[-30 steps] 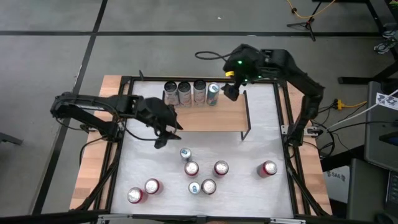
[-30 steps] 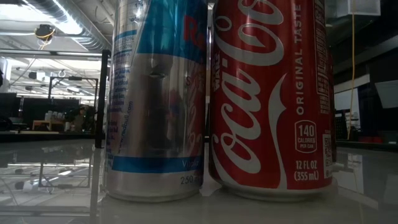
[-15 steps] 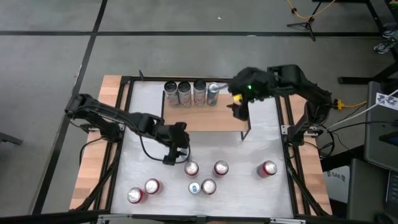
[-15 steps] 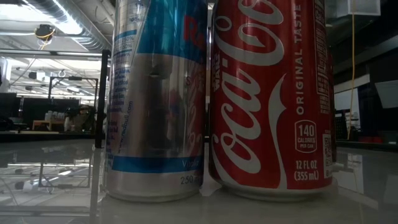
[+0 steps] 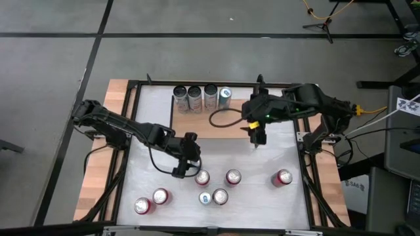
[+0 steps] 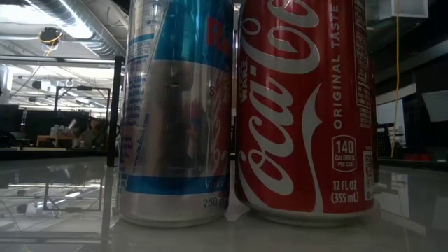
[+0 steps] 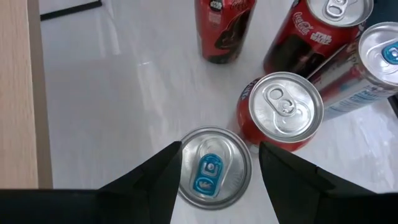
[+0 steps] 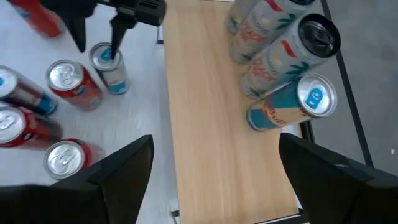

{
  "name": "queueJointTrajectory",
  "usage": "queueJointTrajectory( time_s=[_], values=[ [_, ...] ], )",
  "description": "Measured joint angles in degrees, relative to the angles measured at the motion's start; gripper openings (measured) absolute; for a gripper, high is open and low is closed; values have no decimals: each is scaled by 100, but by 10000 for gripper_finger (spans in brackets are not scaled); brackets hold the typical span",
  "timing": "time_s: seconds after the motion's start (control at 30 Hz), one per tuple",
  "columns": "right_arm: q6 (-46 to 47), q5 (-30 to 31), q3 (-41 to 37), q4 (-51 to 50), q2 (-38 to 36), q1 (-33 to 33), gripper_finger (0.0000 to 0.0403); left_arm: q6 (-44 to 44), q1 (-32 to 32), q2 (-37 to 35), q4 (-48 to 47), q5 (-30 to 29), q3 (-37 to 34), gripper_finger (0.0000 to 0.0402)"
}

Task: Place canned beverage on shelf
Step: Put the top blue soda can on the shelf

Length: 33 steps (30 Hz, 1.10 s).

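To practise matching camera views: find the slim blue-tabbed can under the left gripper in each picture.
High view: hidden beneath the left gripper.
Low view: cannot tell.
Left wrist view: slim blue-tabbed can between the fingers.
Right wrist view, under the left gripper.
Shared landmark: the red can beside it.

You have a pale wood shelf (image 5: 216, 124) on black legs, carrying three white patterned cans (image 8: 273, 46) and one blue-and-silver can (image 8: 292, 104). On the white table (image 5: 275, 157), most cans (image 5: 283, 177) are red with silver tops; the blue-tabbed can (image 7: 212, 167) is silver.
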Motion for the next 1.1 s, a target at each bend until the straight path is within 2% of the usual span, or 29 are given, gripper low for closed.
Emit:
queueJointTrajectory(
  time_s=[0.83,1.1],
  values=[
    [-41,38,0,2,2,73,335,-128,2,1,64,4,0,207],
    [-114,41,0,2,2,73,335,-272,2,0,15,4,0,265]
  ],
)
